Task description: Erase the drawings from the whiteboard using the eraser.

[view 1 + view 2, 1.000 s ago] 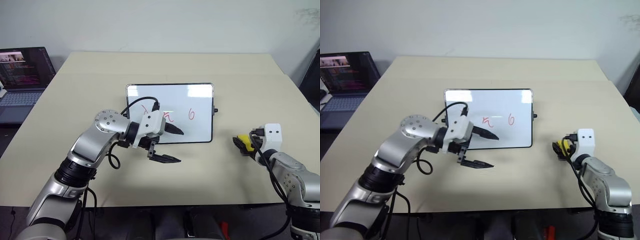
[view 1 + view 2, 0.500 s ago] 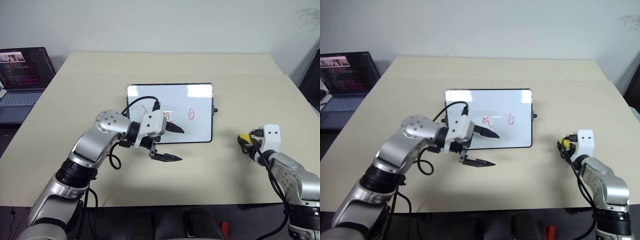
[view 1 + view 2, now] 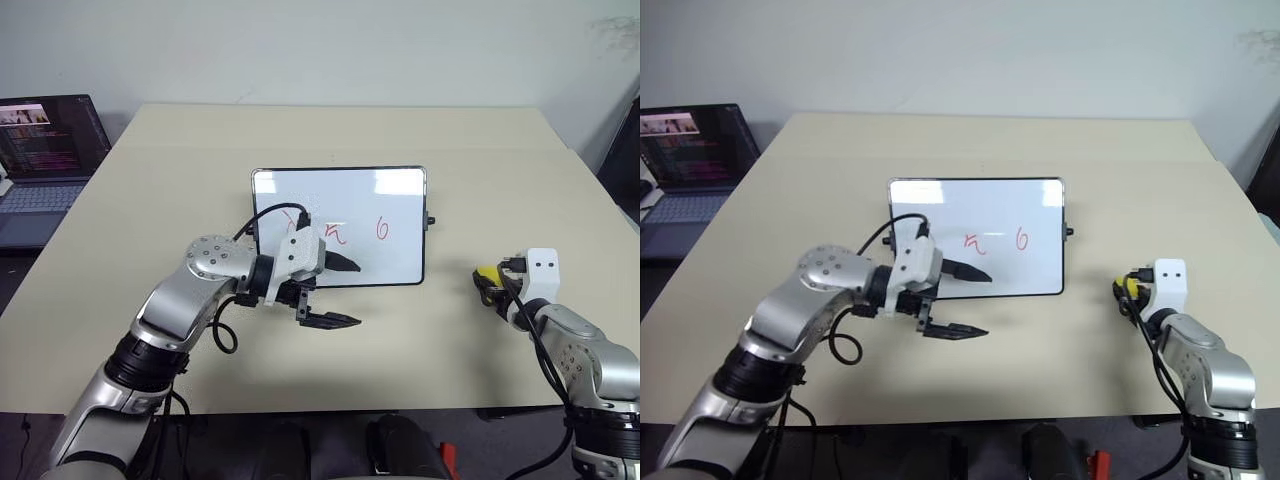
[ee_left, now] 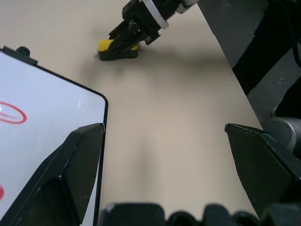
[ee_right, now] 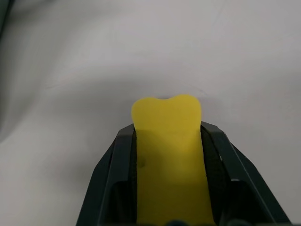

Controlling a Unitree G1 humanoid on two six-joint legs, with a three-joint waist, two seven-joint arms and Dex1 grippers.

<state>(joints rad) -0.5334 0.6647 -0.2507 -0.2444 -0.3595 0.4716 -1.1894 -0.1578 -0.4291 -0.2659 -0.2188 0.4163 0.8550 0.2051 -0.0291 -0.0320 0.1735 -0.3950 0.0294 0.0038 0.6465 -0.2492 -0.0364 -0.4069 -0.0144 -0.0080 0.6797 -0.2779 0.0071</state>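
leftmost drawing (image 3: pixel 292 217) partly hidden by left arm, laptop (image 3: pixel 45 165) cropped

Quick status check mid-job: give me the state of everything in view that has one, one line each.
whiteboard: propped up on table, red drawings unerased.
eraser: resting on table, clamped between right gripper's jaws.
right gripper: shut on eraser.
left gripper: jaws open, holding nothing, at whiteboard's near edge.
laptop: open, screen lit.

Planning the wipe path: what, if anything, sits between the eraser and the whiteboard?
Nothing visible does. The eraser, clamped in the right gripper, has only bare table between it and the whiteboard. The open left gripper hovers at the board's near edge.
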